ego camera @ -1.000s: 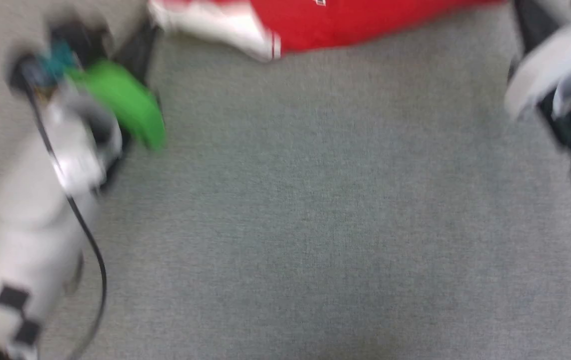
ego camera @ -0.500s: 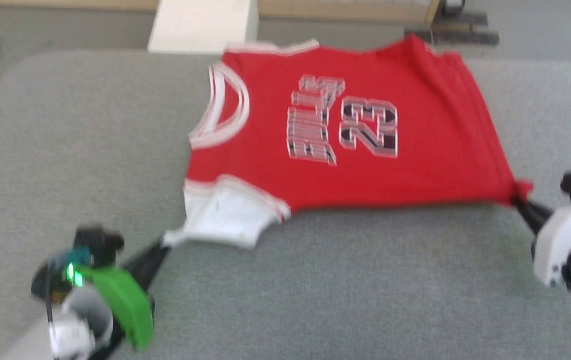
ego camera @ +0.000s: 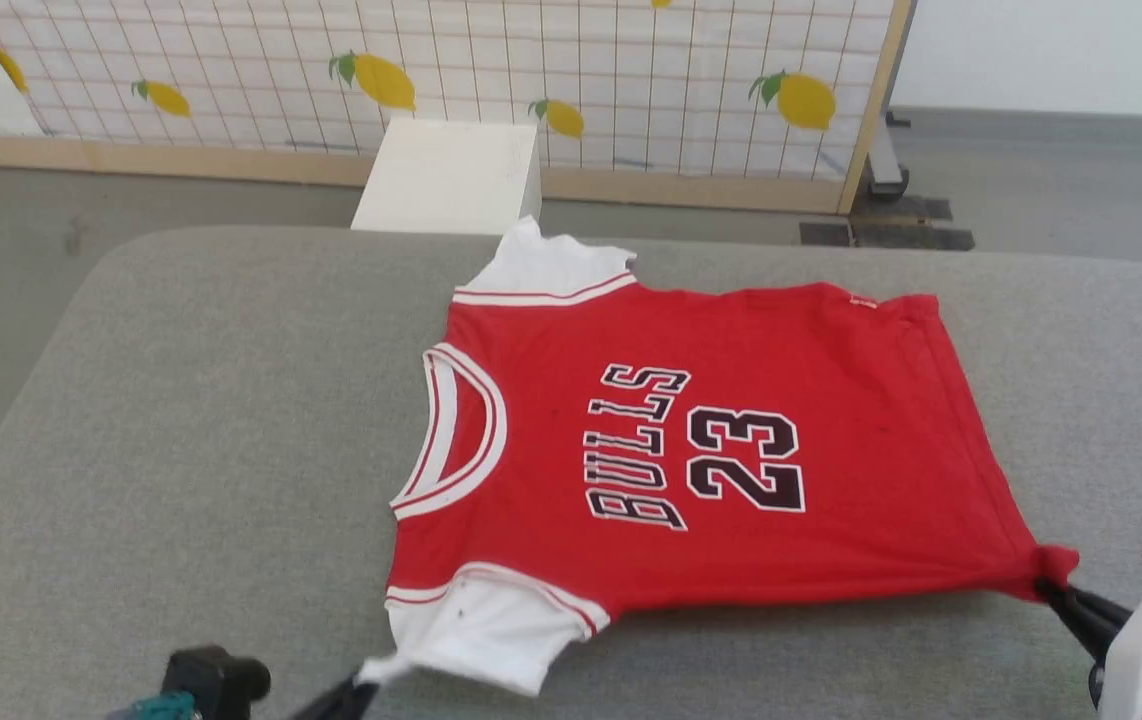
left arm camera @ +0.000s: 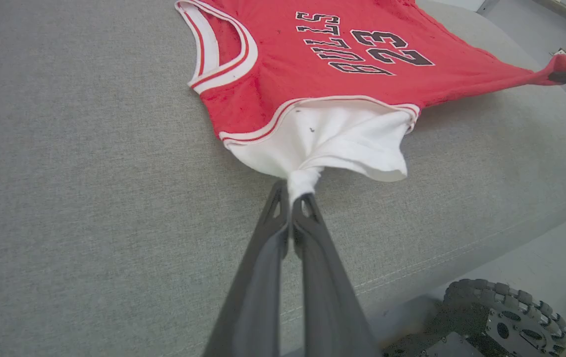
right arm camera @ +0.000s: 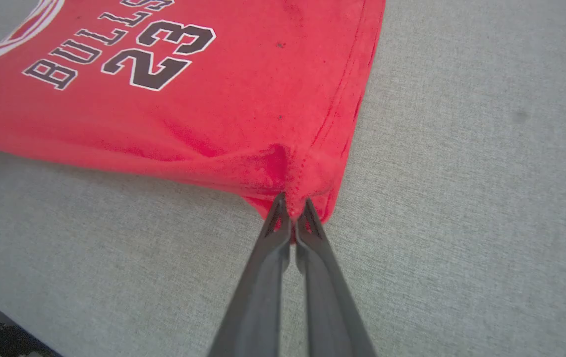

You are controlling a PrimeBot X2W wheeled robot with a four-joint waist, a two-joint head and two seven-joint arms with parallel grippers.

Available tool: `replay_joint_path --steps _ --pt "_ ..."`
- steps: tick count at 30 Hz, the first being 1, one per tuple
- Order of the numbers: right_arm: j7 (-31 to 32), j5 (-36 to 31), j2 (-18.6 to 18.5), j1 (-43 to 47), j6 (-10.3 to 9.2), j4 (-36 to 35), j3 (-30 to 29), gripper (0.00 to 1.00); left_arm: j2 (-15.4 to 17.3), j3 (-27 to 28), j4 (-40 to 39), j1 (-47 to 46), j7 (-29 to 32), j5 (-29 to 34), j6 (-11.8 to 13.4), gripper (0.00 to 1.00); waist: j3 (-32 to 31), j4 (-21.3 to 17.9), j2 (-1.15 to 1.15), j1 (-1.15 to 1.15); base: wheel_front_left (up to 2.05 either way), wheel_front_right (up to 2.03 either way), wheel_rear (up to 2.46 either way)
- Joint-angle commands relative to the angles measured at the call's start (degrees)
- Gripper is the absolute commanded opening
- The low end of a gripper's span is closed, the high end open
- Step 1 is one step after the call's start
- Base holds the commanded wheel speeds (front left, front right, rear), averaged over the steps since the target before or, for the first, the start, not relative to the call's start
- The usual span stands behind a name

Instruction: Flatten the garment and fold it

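Two corners of the garment (ego camera: 811, 400) are being pinched: the near white sleeve (left arm camera: 342, 144) is being held by the left gripper (left arm camera: 298, 196), its jaws closed tight on a bunched tip of cloth, and the near red hem corner (right arm camera: 308, 183) is being clamped by the right gripper (right arm camera: 293, 213), jaws likewise pressed together. The garment is being stretched front-up, lettering and number showing, across the grey padded surface (ego camera: 181, 450), collar toward the robot's left.

Red garment (ego camera: 831, 400) on grey cushion (ego camera: 181, 450)
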Motion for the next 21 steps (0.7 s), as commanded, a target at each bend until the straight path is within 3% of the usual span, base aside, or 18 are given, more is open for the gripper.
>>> replay_joint_path --steps 1,10,21 --pt "-0.6 -1.0 0.9 0.6 -0.11 -1.2 -1.6 0.00 -0.5 0.8 -0.6 -1.1 -1.2 0.8 0.5 0.00 0.9 -0.1 0.00 0.01 0.00 0.00 0.00" --pt "1.7 -6.3 4.6 -1.5 -0.11 -5.6 -8.8 0.00 -3.9 2.9 0.1 -11.7 -4.2 6.0 0.1 0.00 7.1 -1.2 0.00 0.01 0.00 0.00 0.00" --pt "8.2 -11.4 8.9 -11.1 -0.11 -3.8 -12.3 0.00 -7.2 3.3 10.5 -28.6 -1.0 9.5 -3.6 0.00 16.6 -2.6 0.00 0.01 0.00 0.00 0.00"
